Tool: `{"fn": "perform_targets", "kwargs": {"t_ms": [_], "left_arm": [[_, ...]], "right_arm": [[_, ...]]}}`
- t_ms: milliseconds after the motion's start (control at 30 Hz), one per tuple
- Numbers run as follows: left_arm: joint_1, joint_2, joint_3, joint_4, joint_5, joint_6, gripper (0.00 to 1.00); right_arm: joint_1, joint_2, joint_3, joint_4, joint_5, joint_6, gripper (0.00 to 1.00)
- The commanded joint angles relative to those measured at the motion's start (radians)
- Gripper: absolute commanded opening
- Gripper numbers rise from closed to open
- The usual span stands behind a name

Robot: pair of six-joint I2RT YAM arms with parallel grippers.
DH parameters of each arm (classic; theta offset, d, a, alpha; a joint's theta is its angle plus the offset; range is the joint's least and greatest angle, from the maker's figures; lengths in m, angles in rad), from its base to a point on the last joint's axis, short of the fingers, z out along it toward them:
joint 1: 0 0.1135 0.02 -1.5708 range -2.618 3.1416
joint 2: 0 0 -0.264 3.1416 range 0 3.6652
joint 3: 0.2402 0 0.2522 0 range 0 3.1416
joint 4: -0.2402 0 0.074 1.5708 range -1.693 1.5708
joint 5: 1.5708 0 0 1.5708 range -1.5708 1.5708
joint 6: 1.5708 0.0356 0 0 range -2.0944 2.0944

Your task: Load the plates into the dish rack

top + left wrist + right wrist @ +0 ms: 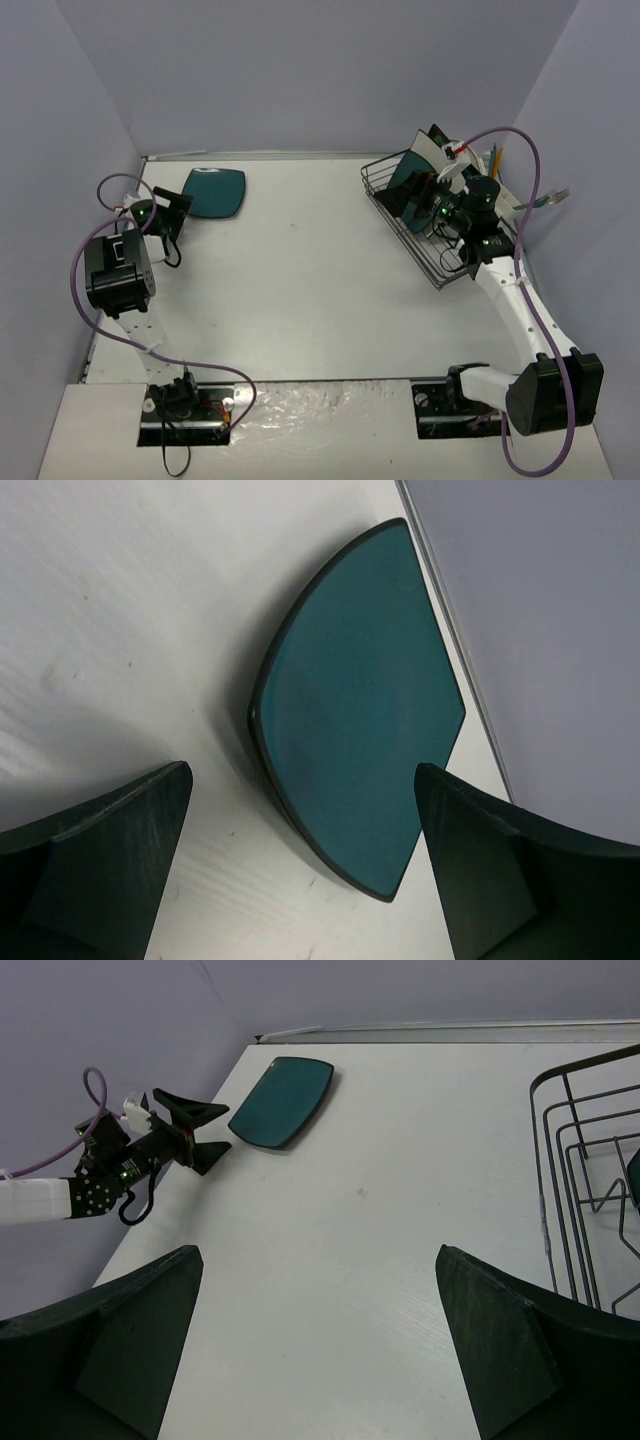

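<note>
One dark teal rounded-square plate (214,192) lies flat on the table at the far left, near the back wall. My left gripper (176,208) hovers just beside its near-left edge, open. In the left wrist view the plate (360,710) sits between and beyond the two fingers (110,850), with nothing gripped. The dish rack (385,205) stands at the right with a white plate (432,152) and a teal plate (408,174) upright in it. My right gripper (418,196) is over the rack, open and empty, facing the table (318,1252).
Purple walls close in the table on three sides, and the teal plate (283,1100) lies close to the back-left corner. The rack's wire rim (545,1160) is at the right of the right wrist view. Utensils stick up behind the rack (495,160).
</note>
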Motion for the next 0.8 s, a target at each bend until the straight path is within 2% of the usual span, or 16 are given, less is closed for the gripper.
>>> {"fn": "perform_targets", "kwargs": {"t_ms": [0, 500, 600, 767], "left_arm": [[0.001, 0.051, 0.081, -0.028, 0.021, 0.008, 0.89], [-0.029, 0.207, 0.242, -0.221, 0.059, 0.052, 0.78], [-0.048, 0.232, 0.273, -0.242, 0.081, 0.053, 0.72], [-0.066, 0.240, 0.261, -0.204, 0.099, 0.037, 0.52]], "right_arm": [[0.007, -0.001, 0.018, 0.117, -0.038, 0.018, 1.00], [0.018, 0.039, 0.064, 0.111, -0.078, 0.053, 1.00], [0.028, 0.036, 0.055, 0.120, -0.081, 0.060, 1.00], [0.057, 0.037, 0.033, 0.118, -0.057, 0.054, 1.00]]}}
